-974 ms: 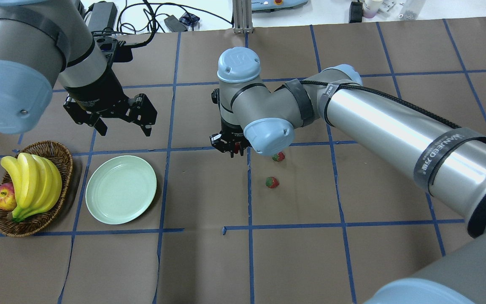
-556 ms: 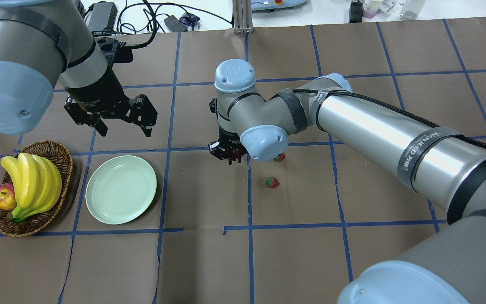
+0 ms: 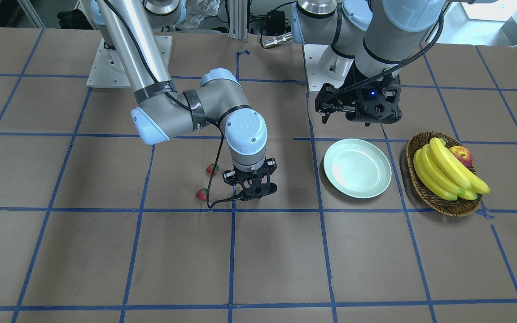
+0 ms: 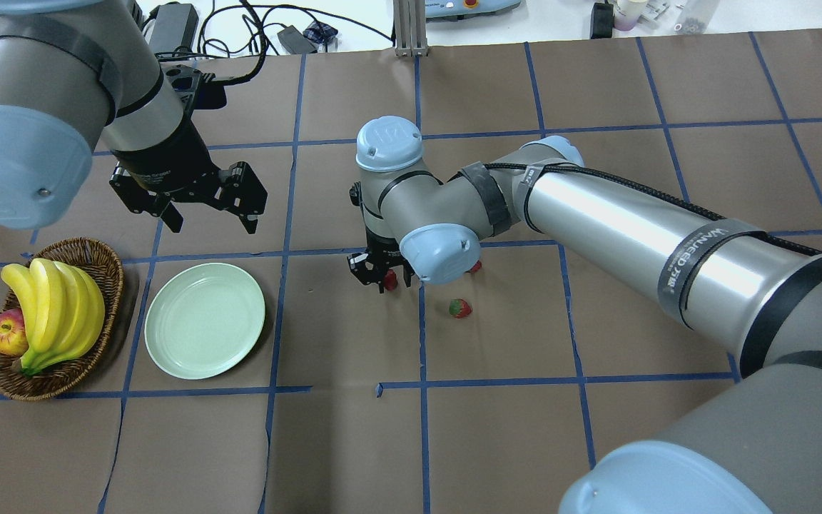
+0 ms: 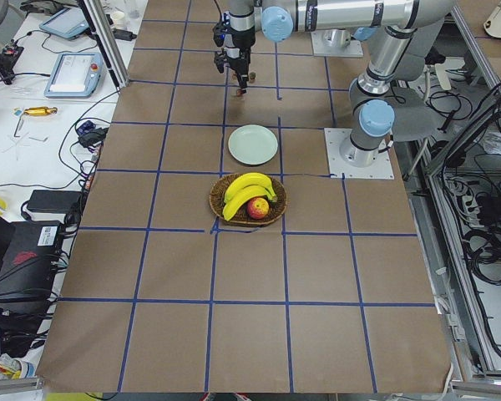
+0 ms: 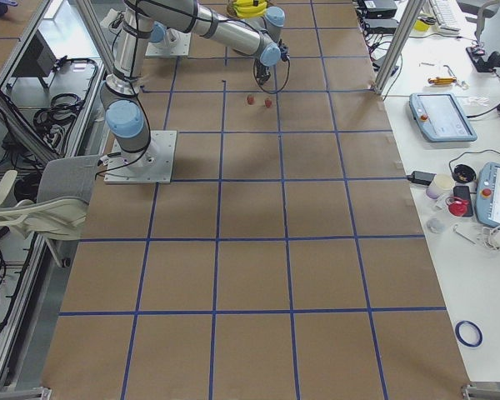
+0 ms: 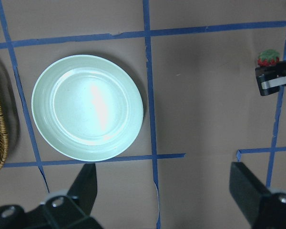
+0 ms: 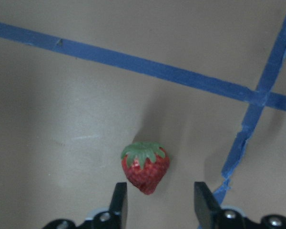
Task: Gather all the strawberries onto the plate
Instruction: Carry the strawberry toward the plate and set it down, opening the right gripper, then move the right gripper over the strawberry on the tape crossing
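One strawberry (image 8: 145, 167) lies on the brown table between the fingertips of my right gripper (image 8: 160, 200). The fingers stand wider than it, and the right one is clear of it. It also shows in the overhead view (image 4: 389, 282) at the right gripper (image 4: 382, 277). Two more strawberries (image 4: 460, 308) (image 4: 475, 266) lie just right of it, one partly under my right wrist. The mint-green plate (image 4: 204, 321) is empty at the near left. My left gripper (image 4: 211, 214) hangs open and empty above the plate's far side.
A wicker basket (image 4: 83, 243) holding bananas (image 4: 54, 307) and an apple (image 4: 6, 333) stands left of the plate. The right forearm (image 4: 632, 228) stretches across the table's right half. Blue tape lines grid the brown paper.
My right gripper has moved toward the near side and slightly left, and the strawberry at its fingertips came with it. The left arm has not moved.
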You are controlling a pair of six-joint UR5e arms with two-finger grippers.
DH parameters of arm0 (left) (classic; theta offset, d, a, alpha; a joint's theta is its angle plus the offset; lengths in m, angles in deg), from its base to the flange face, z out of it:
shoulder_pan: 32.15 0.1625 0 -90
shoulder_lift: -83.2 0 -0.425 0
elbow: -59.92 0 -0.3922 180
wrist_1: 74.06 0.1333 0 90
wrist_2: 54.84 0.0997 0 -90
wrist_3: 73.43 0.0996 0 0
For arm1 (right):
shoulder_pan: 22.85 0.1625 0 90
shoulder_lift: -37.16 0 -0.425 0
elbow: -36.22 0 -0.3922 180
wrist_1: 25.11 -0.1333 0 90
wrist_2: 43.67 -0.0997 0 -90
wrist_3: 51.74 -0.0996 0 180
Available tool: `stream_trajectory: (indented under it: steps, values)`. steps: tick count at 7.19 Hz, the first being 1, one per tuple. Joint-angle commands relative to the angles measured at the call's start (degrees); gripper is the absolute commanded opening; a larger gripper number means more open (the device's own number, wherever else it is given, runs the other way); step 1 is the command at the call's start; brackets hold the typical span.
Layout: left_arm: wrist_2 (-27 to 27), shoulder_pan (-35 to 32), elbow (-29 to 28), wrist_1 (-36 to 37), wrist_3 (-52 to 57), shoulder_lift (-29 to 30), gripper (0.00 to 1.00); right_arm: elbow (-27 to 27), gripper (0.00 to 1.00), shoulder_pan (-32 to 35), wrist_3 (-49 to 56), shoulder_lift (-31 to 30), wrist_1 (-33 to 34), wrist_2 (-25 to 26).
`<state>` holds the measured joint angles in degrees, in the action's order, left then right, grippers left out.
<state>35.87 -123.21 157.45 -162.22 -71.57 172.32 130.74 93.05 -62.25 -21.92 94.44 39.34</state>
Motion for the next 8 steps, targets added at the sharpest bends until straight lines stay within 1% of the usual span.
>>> stream_trajectory:
  steps: [1,2,3,4,5,6,7,8]
  values:
    - [0.0,0.01,0.03,0.0,-0.02,0.0,1.0,-0.04,1.0,0.02,-0.47,-0.69,-0.63,0.04]
    - [0.17,0.18,-0.15,0.0,-0.02,0.0,1.0,-0.04,1.0,-0.06,-0.91,-3.21,-0.64,1.09]
    - [0.35,0.27,-0.24,0.0,0.07,0.0,1.0,-0.3,1.0,-1.46,0.04,-5.68,-0.64,3.71]
    - [0.18,0.27,-0.24,0.0,0.07,0.0,1.0,-0.74,1.0,-3.56,0.14,-6.83,-0.64,7.21]
    - [0.17,0.18,-0.24,0.0,0.07,0.09,1.0,-0.48,1.0,-7.5,5.01,-8.24,-0.9,7.77]
    - [0.09,0.1,0.02,0.0,-0.02,0.09,1.0,0.21,1.0,-11.63,9.15,-9.12,-2.73,7.69]
    - [0.09,-0.25,0.2,0.0,-0.02,0.09,1.0,0.22,1.0,-14.1,9.54,-8.95,-4.57,7.69]
    - [0.09,-0.34,0.2,0.09,-0.02,0.09,1.0,0.31,1.0,-14.56,8.94,-8.26,-4.59,7.08]
